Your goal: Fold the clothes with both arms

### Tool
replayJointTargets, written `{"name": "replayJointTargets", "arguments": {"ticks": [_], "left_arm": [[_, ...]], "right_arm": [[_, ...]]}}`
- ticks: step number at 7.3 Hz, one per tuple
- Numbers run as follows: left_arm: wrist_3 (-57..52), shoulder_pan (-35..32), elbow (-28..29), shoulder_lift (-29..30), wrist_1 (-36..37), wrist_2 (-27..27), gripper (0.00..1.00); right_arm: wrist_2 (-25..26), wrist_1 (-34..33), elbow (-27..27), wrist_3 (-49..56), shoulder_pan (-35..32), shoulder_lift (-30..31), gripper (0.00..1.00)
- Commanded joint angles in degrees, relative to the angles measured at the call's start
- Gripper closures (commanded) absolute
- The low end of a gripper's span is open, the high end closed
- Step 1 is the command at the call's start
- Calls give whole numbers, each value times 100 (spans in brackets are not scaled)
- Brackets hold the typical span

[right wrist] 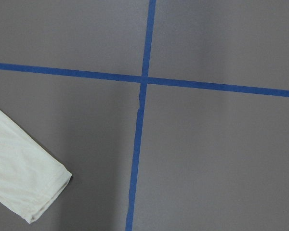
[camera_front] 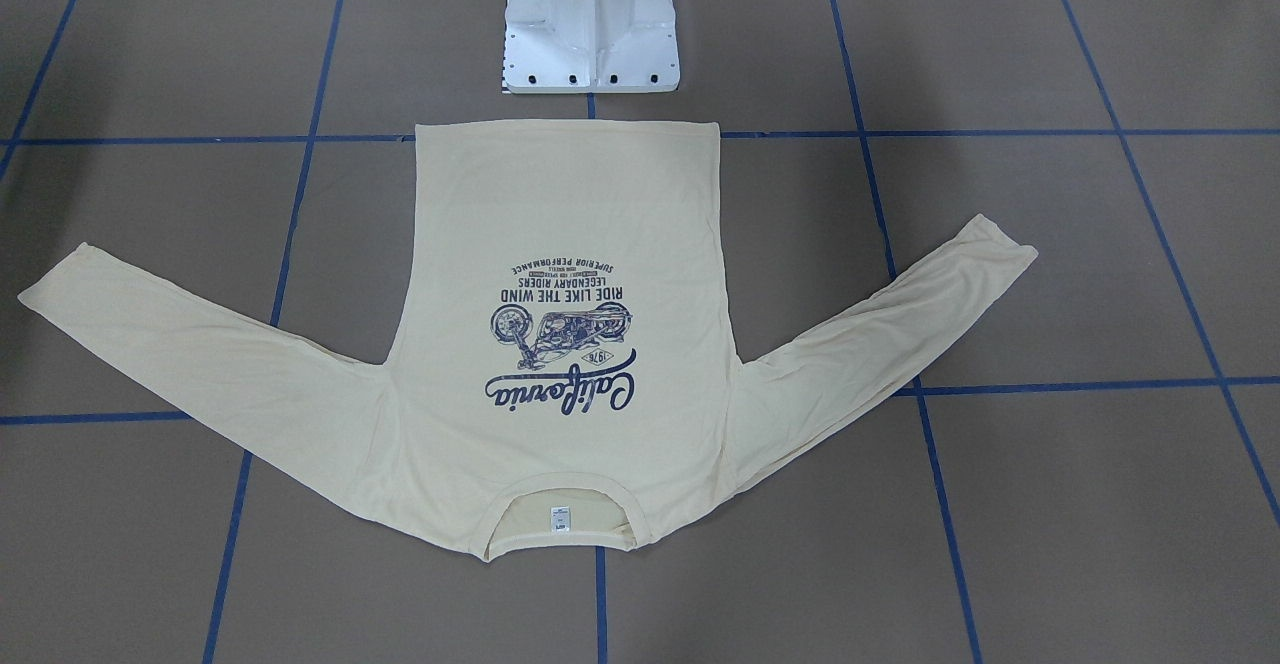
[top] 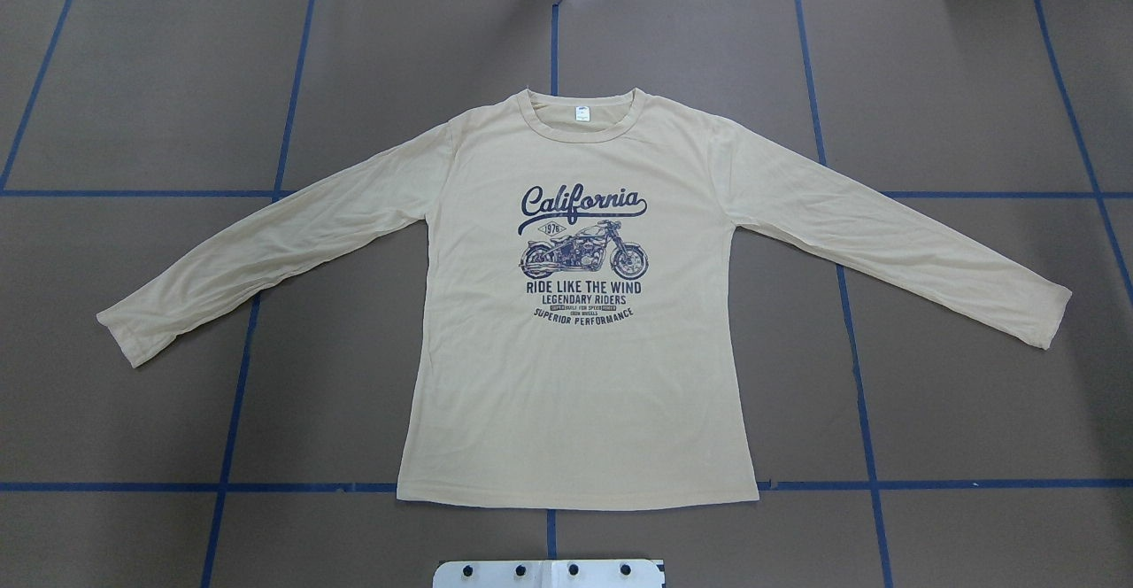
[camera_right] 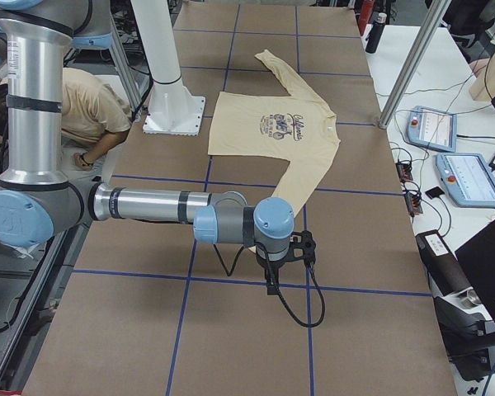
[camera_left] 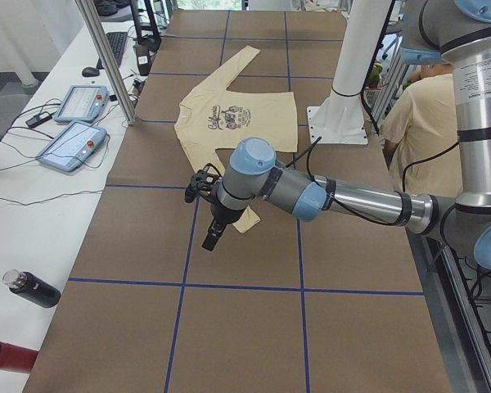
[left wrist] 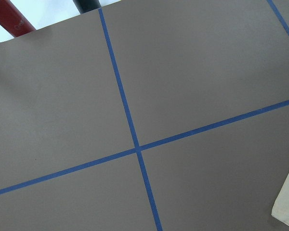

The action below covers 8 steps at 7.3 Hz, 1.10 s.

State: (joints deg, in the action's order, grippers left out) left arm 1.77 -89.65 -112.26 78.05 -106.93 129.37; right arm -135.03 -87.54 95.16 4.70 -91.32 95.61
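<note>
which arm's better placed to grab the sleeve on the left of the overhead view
Left. The left gripper hangs beyond that sleeve's cuff, which shows at its wrist view's edge; the right gripper is off the far cuff.

— What's on the table [top: 974, 411]?
— A shirt [top: 575, 393], flat, centre of the overhead frame (print up), sleeves spread; blue tape [top: 133, 486] grids the brown top; white base [top: 549, 573] bottom centre.

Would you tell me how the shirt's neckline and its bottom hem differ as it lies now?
The neckline is curved and carries a small white label; the hem is straight and plain. The neckline lies far from the base; the hem lies nearest it. Both lie flat, unfolded.
</note>
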Motion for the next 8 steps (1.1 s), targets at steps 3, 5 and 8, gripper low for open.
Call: {"name": "replayJointTargets", "arguments": {"ticks": [3,5,8], "left_arm": [[16,0,143,0,-38,26,0],[16,0,143,-9,-47,53,0],[7,9,126,-96,-65,88,0]], "right_arm": [[-243,664,-24,-765,384,54,0],[-77,1927,-76,-1871,1000,439,0],[266,3798,-758,-3953,1915,424,4]]}}
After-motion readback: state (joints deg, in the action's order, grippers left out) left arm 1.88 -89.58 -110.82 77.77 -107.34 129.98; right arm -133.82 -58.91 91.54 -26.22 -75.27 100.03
